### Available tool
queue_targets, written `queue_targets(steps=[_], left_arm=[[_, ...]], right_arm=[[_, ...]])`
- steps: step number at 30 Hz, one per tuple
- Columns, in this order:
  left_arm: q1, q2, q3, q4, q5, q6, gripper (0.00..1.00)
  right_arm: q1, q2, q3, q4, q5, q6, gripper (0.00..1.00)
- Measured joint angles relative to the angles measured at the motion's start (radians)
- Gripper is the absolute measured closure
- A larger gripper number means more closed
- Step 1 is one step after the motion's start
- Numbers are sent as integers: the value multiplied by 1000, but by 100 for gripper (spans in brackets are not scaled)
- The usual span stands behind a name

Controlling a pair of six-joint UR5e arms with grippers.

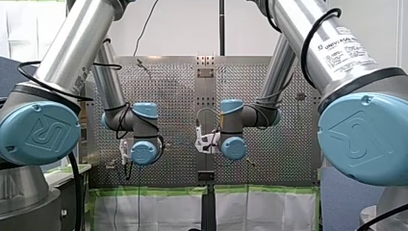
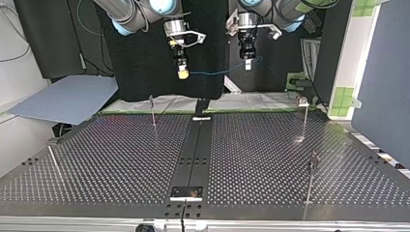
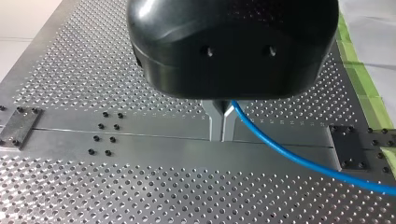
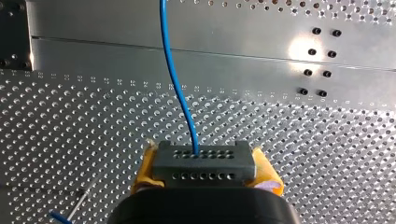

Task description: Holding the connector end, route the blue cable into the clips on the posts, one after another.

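Carrying the connector (image 4: 204,170) clenched between the yellow pads (image 4: 144,170) of my right pincer (image 2: 182,72), I have the blue cable (image 3: 280,149) running ahead of it to my left pincer (image 3: 222,126), whose metal fingers (image 3: 215,122) are pinched shut on the line. Both hang well above the desk (image 2: 121,159). I'd hold the span taut and lower it squarely onto the post (image 2: 153,110) below my right pincer. Three more posts (image 2: 306,118) stand further off; any could snag a sagging cable. Their clips are too small to read.
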Motion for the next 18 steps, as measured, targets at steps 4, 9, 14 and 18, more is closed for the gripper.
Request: queue_targets(steps=[4,9,14,18], left_arm=[[8,-8,-1,-4,-8,-1,100],[47,-47,-1,-9,-46,-1,100],[87,-102,-2,-9,-68,-2,100],[94,-146,-1,-9,-70,-2,100]], right_arm=[[4,4,-4,4,4,-4,100],[38,38,-38,38,38,-15,100],[79,68,-82,89,89,-17,100],[89,73,-93,133,116,-17,100]])
